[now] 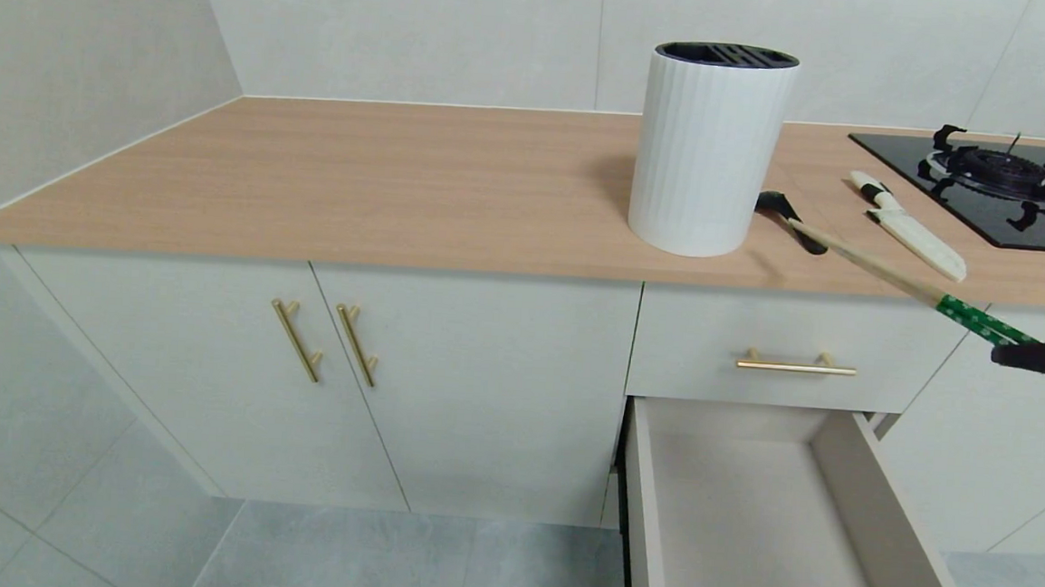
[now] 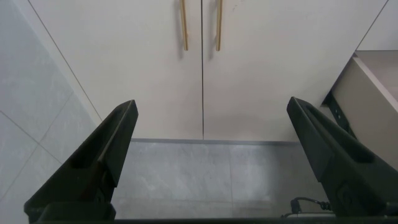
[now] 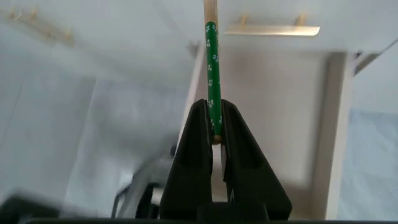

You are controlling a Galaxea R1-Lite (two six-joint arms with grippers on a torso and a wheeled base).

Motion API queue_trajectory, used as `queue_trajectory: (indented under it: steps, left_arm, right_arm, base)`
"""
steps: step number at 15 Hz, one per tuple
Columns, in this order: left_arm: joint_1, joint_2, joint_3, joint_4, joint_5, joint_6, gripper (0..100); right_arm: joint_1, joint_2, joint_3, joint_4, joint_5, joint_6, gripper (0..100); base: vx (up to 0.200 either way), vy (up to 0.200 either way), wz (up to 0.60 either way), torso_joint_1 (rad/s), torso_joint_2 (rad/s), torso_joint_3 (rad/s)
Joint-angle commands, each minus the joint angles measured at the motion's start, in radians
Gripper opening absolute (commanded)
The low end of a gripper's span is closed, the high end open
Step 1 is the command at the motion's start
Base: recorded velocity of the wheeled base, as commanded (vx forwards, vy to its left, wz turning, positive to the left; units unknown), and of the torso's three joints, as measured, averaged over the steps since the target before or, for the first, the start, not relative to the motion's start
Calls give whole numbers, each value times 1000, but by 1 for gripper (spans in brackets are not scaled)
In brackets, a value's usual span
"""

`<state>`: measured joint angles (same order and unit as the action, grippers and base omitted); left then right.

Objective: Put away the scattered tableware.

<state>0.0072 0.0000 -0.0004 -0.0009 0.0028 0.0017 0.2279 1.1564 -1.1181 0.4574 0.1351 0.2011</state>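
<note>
A pair of wooden chopsticks with a green patterned end (image 1: 975, 318) slants from beside the white ribbed holder (image 1: 708, 151) out past the counter's front edge. My right gripper (image 1: 1004, 352) is shut on that green end, also seen in the right wrist view as the end (image 3: 211, 56) clamped in the right gripper (image 3: 213, 118). A white knife (image 1: 907, 228) lies on the counter between the holder and the stove. My left gripper (image 2: 211, 155) stands open and empty, low in front of the cabinet doors (image 2: 202, 62).
A wooden counter (image 1: 357, 174) runs along the tiled wall. A black gas hob (image 1: 1001, 182) sits at the far right. Below the counter, an open drawer (image 1: 745, 516) sticks out under a shut drawer with a gold handle (image 1: 795, 366). Grey floor tiles lie to the left.
</note>
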Motion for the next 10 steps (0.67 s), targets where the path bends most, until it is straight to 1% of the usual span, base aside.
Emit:
queue_trajectory:
  steps: [1, 2, 3, 4, 6, 8, 10]
  left_arm:
    - [0, 2, 0, -1, 0, 0, 100]
    - [0, 2, 0, -1, 0, 0, 100]
    - [0, 2, 0, -1, 0, 0, 100]
    - [0, 2, 0, -1, 0, 0, 100]
    - [0, 2, 0, -1, 0, 0, 100]
    - [0, 2, 0, -1, 0, 0, 100]
    - [0, 2, 0, -1, 0, 0, 100]
  right_arm:
    - [5, -29, -20, 81, 17, -61, 0]
    - [5, -12, -20, 124, 29, -98, 0]
    - [5, -6, -17, 136, 38, -107, 0]
    - [10, 23, 1, 155, 69, -146, 0]
    - [11, 80, 54, 121, 66, -198, 0]
    - [13, 124, 93, 50, 64, -200, 0]
    - [13, 141, 123, 9, 63, -200, 0]
  base:
    - [0, 0, 0, 0, 0, 0]
    - [0, 0, 0, 0, 0, 0]
    - [0, 0, 0, 0, 0, 0]
    - [0, 0, 0, 0, 0, 0]
    - [0, 0, 0, 0, 0, 0]
    - [0, 0, 0, 0, 0, 0]
    - [0, 0, 0, 0, 0, 0]
